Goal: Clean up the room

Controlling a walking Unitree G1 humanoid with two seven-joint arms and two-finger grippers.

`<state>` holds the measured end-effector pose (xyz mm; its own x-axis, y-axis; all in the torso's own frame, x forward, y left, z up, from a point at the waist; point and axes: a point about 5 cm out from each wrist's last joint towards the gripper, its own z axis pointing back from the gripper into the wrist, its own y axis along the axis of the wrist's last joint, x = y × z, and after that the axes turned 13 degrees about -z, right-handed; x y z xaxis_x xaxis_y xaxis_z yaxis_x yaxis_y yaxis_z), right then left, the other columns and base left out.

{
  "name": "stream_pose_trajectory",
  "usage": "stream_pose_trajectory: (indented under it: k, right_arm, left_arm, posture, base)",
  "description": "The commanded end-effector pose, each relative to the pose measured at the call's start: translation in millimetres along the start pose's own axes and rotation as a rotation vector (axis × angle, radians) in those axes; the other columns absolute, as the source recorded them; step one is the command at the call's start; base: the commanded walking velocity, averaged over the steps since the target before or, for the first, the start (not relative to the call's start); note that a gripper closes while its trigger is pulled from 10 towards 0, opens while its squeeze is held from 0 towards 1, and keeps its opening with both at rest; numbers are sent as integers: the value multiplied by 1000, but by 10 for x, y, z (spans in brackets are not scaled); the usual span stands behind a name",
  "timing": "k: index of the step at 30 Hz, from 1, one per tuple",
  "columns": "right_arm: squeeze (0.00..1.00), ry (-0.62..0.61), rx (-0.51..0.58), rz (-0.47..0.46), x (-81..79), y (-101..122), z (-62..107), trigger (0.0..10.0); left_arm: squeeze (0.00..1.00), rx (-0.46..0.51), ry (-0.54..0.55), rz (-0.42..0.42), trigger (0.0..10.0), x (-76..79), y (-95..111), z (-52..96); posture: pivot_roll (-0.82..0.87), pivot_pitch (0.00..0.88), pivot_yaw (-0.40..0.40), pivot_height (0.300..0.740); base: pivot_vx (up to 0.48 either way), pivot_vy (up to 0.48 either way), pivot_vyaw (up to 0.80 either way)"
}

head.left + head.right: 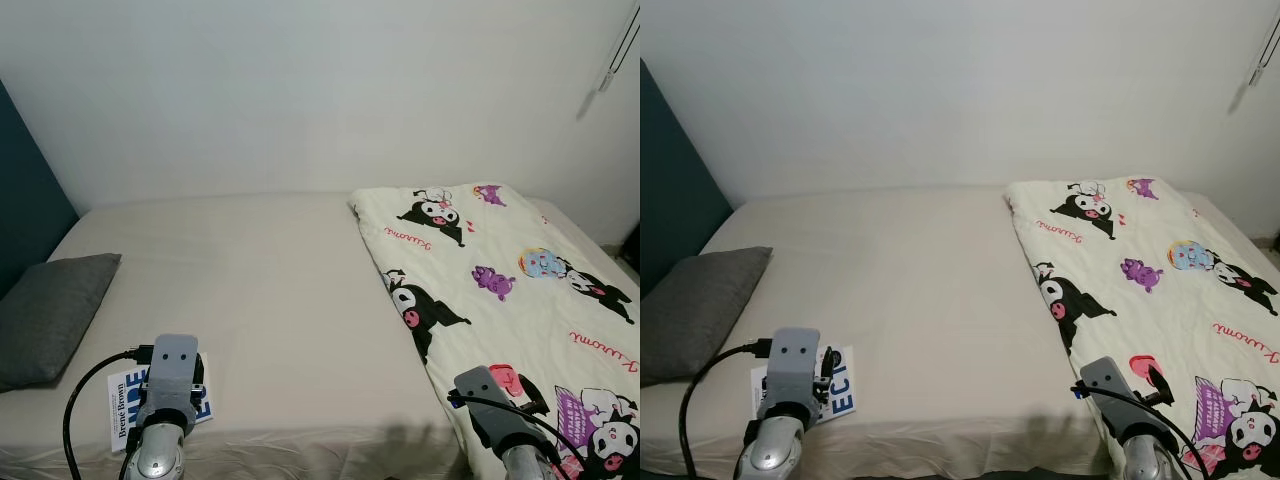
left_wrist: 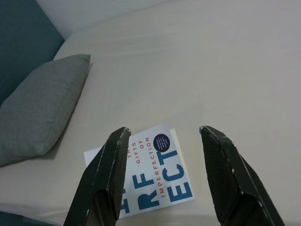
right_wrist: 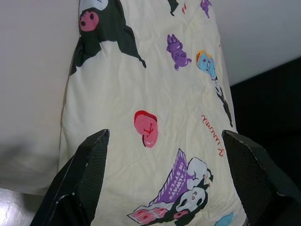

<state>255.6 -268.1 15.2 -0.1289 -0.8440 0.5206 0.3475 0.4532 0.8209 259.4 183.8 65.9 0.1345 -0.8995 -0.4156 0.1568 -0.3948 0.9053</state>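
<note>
Both arms are silver metal, each capped by a grey, rounded-rectangular wrist block with small dark screw holes. A black cable loops out from the left arm (image 1: 160, 440); another runs along the right arm (image 1: 520, 445). The jaws are long, black and finely textured.

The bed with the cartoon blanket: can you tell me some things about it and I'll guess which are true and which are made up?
1. The book lies near the front edge of the bed. True.
2. The grey pillow sits on top of the book. False: the pillow lies apart from the book, beside the dark headboard.
3. The left tool is open above the book. True.
4. The cartoon blanket covers the whole bed. False: it covers only the right part.
5. The right tool is squeezing the blanket. False: it is open above it.
</note>
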Motion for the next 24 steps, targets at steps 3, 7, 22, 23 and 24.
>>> stream_pose_trajectory:
  k: [3,7,22,23,24]
  right_arm:
    - [0,13,-12,6,-49,-50,39,10000]
    - [0,12,-11,6,-51,-49,41,10000]
    - [0,13,-3,5,-63,-45,63,10000]
    - [0,13,-3,5,-63,-45,63,10000]
    - [0,13,-3,5,-63,-45,63,10000]
  left_arm:
    - [0,-12,-14,-13,10000,7,-48,15]
    - [0,-9,-19,-15,10000,11,-37,-2]
    - [0,-14,-43,-35,10000,-12,-64,-6]
    - [0,-14,-43,-35,10000,-12,-64,-6]
    - [0,-14,-43,-35,10000,-12,-64,-6]
  posture:
    - [23,108,42,740]
    - [20,112,48,740]
    - [9,135,87,740]
    - [9,135,87,740]
    - [9,135,87,740]
  base:
    - [0,0,0]
    - [0,0,0]
    - [0,0,0]
    - [0,0,0]
    - [0,0,0]
